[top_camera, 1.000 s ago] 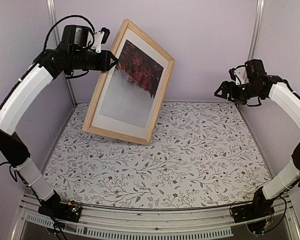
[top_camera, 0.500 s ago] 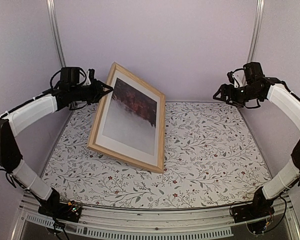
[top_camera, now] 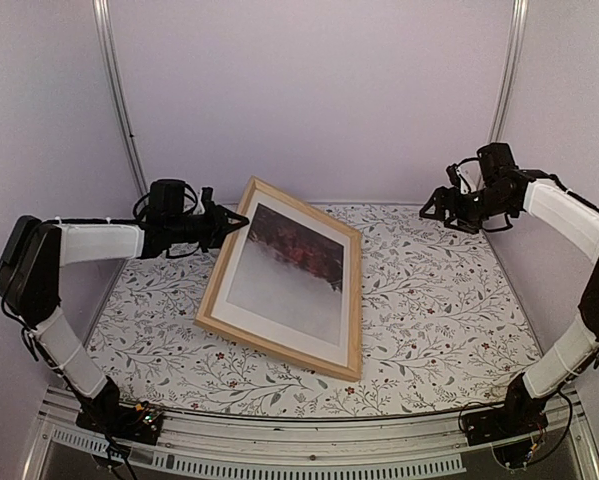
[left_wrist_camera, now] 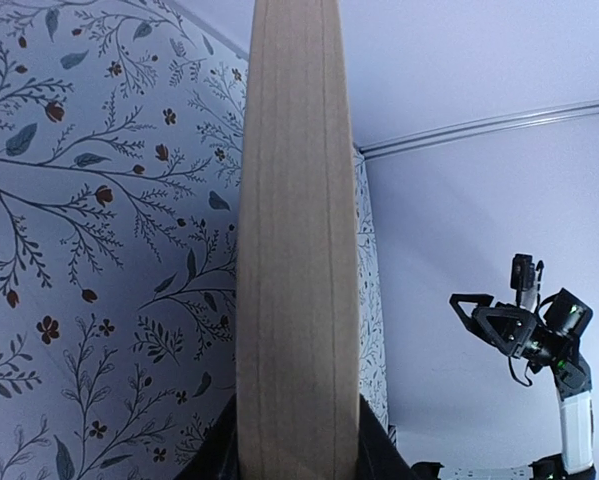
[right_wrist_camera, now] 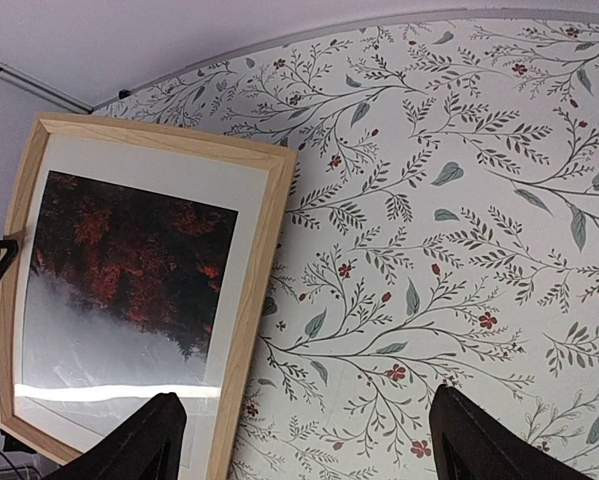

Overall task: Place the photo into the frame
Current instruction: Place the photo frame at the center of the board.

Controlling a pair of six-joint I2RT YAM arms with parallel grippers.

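Left fingers, barely parted, pinch the frame by its left rail; right fingers gape, empty. Photo sits inside the tilted frame (near rail on the worktop). Lower gently until flat, then release

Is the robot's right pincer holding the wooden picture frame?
No, the right pincer hangs open in the air, well away from the picture frame, whose far edge the left pincer grips.
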